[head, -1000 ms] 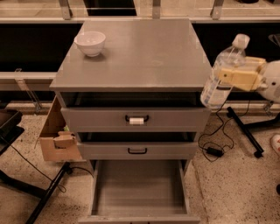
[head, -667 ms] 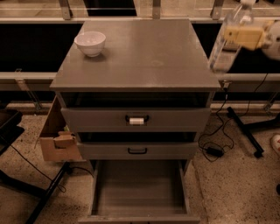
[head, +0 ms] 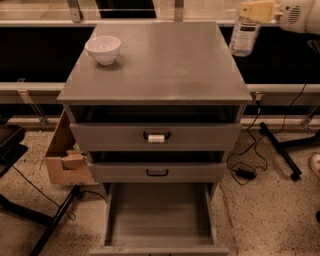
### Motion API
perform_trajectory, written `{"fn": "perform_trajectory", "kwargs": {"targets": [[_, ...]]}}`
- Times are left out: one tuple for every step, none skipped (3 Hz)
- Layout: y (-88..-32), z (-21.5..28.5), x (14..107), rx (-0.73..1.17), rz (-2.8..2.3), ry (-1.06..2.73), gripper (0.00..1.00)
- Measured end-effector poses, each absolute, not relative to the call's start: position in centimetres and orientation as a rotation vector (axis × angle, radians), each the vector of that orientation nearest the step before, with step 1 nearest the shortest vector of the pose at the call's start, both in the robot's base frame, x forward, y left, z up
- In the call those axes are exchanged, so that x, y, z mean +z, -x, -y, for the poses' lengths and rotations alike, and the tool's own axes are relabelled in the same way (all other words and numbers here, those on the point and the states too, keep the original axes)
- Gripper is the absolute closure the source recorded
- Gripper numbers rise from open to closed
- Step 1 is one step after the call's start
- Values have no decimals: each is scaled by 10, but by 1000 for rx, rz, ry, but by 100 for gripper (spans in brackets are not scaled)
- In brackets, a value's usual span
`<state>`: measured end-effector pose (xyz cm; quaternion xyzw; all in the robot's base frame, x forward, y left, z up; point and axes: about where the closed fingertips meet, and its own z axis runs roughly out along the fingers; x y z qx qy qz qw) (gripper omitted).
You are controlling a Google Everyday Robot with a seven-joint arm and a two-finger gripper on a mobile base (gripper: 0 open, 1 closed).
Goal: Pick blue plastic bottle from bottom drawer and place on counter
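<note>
My gripper [head: 256, 11] is at the top right of the camera view, shut on the blue plastic bottle [head: 243, 38]. The bottle hangs upright from the yellow fingers [head: 257, 10], above the counter's far right edge, its cap out of view above the picture's top edge. The counter [head: 165, 62] is the flat grey top of the cabinet. The bottom drawer [head: 159, 217] is pulled out, with nothing in its grey inside.
A white bowl [head: 103, 49] stands on the counter's far left corner. The two upper drawers [head: 156, 136] with black handles are slightly open. A cardboard box [head: 65, 155] sits left of the cabinet. Cables [head: 245, 165] and a black stand leg [head: 280, 150] lie on the floor at right.
My gripper has lifted the bottle from beside the cabinet's right side up and back, to above the counter's far right edge. The bottle has turned from tilted to upright.
</note>
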<state>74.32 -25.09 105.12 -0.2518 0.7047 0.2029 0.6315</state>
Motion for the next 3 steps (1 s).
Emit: {"fn": "perform_trajectory", "kwargs": {"targets": [[-803, 216, 1014, 519, -1673, 613, 100], [-850, 186, 987, 578, -1654, 637, 100], [-865, 175, 990, 592, -1578, 654, 100]]}}
